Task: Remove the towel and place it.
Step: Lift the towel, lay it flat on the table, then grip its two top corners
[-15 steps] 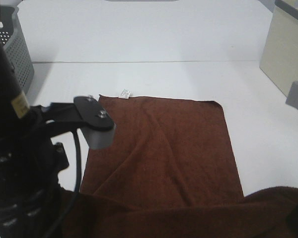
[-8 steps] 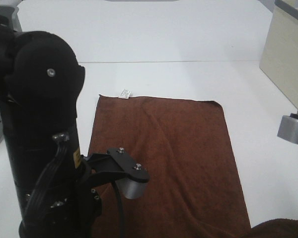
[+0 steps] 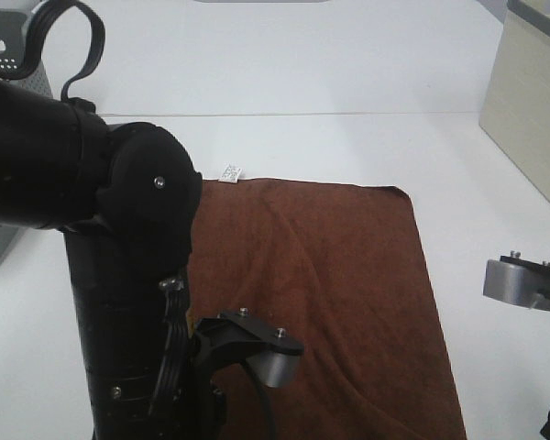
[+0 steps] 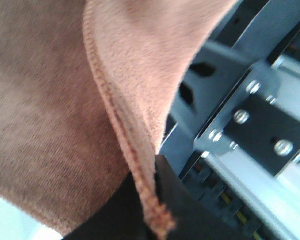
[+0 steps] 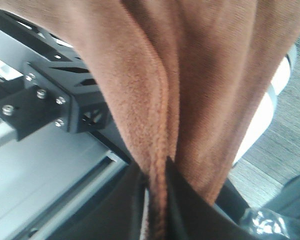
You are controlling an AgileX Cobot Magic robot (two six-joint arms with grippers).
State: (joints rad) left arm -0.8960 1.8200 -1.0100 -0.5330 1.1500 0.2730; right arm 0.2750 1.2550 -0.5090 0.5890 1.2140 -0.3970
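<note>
**Ana:** While you have the high view up, where is the towel (image 3: 330, 275)?

**Ben:** It is spread flat on the white bench (image 3: 348, 73), dark brown, with a few soft ridges along its length. Its small white tag (image 3: 230, 172) sits at the far left corner. The near end runs off the bottom of that view.

**Ana:** Is anything covering it?

**Ben:** The black left arm (image 3: 119, 275) bulks over its left edge and hides that side. A grey perforated basket (image 3: 5, 69) stands behind the arm at the far left, well apart from the cloth. A beige box (image 3: 532, 101) stands at the far right.

**Ana:** What about the left claw (image 4: 152, 205)?

**Ben:** Only its wrist camera shows it. It is pressed together on the towel's stitched hem, and the cloth rises out of it. A bolted black bracket (image 4: 262, 127) shows behind.

**Ana:** And the right claw (image 5: 155, 200)?

**Ben:** Same story in its own wrist view. Two dark fingers (image 5: 125, 215) sit tight on either side of a folded hem, pinching the towel, which fills most of the picture.
</note>
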